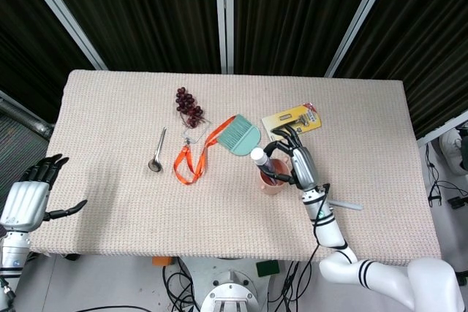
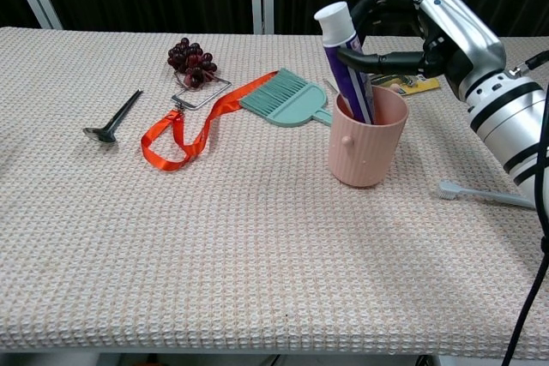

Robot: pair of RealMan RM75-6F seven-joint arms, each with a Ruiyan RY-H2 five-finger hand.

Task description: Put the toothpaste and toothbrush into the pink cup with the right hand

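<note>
I have the right hand (image 2: 437, 36) over the pink cup (image 2: 367, 139), its fingers (image 2: 377, 59) wrapped around the toothpaste (image 2: 347, 62) just above the cup's rim; the thumb side and the opposing fingers close on the tube from either side, so the hand holds it; the tube is purple with a pale band and a white cap (image 2: 333, 16); its long axis stands nearly upright, leaning a little away from the fingers' palm side, cap up, crimped end down inside the cup; in the head view the cap (image 1: 257, 155) shows just beyond the fingertips, with the cup (image 1: 273, 179) beneath them.

The cup is ribbed, salmon-pink, with a small knob on its side, and stands upright on the bench (image 2: 257, 246); the toothbrush (image 2: 493, 196) lies flat on the bench on the wrist side of the fingers, apart from the cup; it is pale blue-grey, its long axis roughly level across my chest view, bristle head pointing toward the cup; in the head view only part of its handle (image 1: 345, 204) shows past the forearm.

Beyond the fingertips lie a teal hand brush (image 2: 287, 98) and an orange lanyard (image 2: 193, 126); a yellow card pack (image 1: 294, 118) sits just behind the knuckles.

My left hand (image 1: 29, 196) hangs off the bench's far-left edge, fingers spread, holding nothing.
</note>
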